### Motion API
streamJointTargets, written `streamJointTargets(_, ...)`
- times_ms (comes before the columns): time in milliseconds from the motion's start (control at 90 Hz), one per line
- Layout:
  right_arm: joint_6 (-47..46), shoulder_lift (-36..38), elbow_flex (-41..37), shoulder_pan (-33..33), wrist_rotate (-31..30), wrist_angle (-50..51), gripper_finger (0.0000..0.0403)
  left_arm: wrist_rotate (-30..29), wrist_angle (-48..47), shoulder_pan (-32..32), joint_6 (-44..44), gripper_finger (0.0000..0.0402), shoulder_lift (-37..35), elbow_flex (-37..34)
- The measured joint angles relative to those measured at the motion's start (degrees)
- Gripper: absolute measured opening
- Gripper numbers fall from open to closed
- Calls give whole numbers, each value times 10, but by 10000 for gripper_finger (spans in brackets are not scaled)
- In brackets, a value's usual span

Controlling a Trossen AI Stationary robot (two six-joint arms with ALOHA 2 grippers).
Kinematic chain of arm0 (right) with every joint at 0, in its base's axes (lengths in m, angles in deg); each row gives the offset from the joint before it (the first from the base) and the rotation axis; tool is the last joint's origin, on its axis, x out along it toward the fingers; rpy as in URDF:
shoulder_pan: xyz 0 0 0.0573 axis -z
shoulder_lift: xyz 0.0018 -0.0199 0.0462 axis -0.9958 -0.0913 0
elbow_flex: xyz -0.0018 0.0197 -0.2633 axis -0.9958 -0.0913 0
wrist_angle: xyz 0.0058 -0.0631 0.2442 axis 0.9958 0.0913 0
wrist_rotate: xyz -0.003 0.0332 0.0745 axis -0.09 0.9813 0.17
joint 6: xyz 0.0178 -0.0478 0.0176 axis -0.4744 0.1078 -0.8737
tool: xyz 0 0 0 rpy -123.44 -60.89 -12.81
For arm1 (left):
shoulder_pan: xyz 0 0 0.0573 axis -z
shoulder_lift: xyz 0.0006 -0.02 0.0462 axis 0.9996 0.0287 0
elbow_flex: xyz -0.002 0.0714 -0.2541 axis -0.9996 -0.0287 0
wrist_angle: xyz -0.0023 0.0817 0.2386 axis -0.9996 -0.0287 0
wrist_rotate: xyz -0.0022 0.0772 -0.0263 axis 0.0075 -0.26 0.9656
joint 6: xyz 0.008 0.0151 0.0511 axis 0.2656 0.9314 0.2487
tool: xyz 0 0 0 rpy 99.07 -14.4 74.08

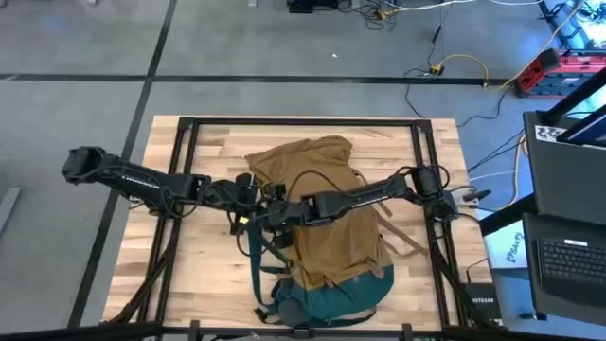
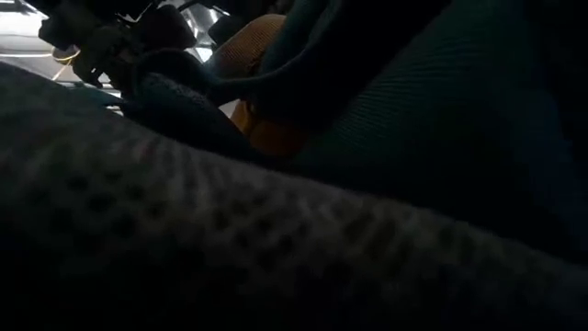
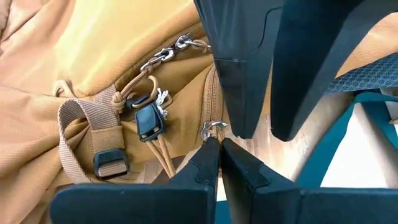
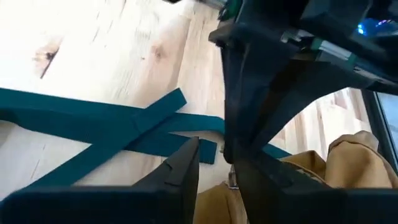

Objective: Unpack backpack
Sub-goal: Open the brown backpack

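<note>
Left tool [image 3: 214,144] pinching, fingers nearly together, a small silver metal zipper pull [image 3: 215,129] on the side of the one large soft tan-brown fabric backpack [image 1: 322,204] with dark teal-green base. Right tool [image 4: 214,163] hanging narrowly parted just beside the left one, over the backpack's edge, one finger [image 4: 180,165] above the bare wood; whether gripping anything cannot be told. Both tools meeting above the backpack's left side, near the middle of the wooden bench [image 1: 199,152]. Backpack lying flat at the bench's centre, tan top toward the far edge, teal base toward the near edge. Two teal-green webbing straps [image 4: 106,124] crossing on the bench beside it. One black plastic buckle [image 3: 111,163] on a tan strap, two more silver zipper pulls [image 3: 163,55], one small dark tag [image 3: 149,121] on a cord.
</note>
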Motion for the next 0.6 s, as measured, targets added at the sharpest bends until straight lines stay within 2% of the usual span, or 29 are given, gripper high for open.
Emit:
streamJointTargets(289, -7, 0, 0, 8, -17, 6, 85, 15, 2, 1, 0, 0, 0, 0)
streamJointTargets(600, -10, 0, 0, 14, -8, 18, 77, 22, 15, 15, 10, 0, 0, -1)
